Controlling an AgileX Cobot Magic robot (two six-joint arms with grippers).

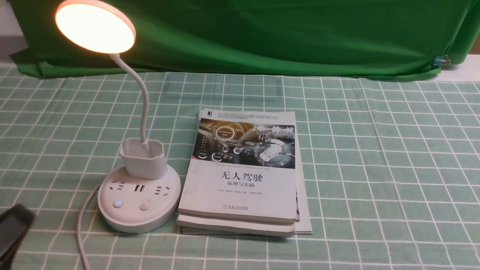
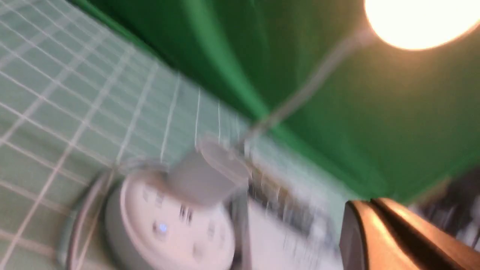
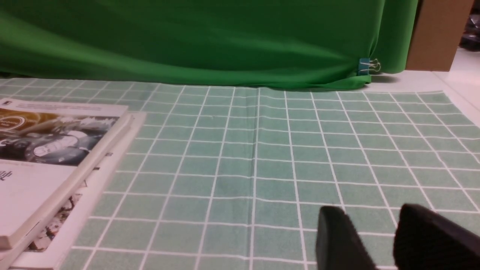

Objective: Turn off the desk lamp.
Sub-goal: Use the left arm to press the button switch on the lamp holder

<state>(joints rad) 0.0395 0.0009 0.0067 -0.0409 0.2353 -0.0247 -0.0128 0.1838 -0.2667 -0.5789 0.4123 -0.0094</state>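
The white desk lamp (image 1: 138, 202) stands at the left of the checked cloth. Its round disc head (image 1: 95, 25) glows warm on a bent gooseneck (image 1: 142, 101). The round base carries a cup holder (image 1: 143, 157), sockets, a blue-lit button (image 1: 119, 203) and a plain button (image 1: 144, 206). My left gripper (image 1: 15, 225) shows at the lower left, apart from the base. The blurred left wrist view shows the left gripper (image 2: 369, 203) shut and empty, with the lamp base (image 2: 168, 225) and lit head (image 2: 416, 18) beyond it. My right gripper (image 3: 371, 215) is open over bare cloth.
A stack of books (image 1: 242, 172) lies right beside the lamp base, also in the right wrist view as the books (image 3: 45, 157). The lamp's white cord (image 1: 83, 228) runs toward the front edge. A green backdrop (image 1: 262, 33) hangs behind, held by a binder clip (image 1: 441, 60).
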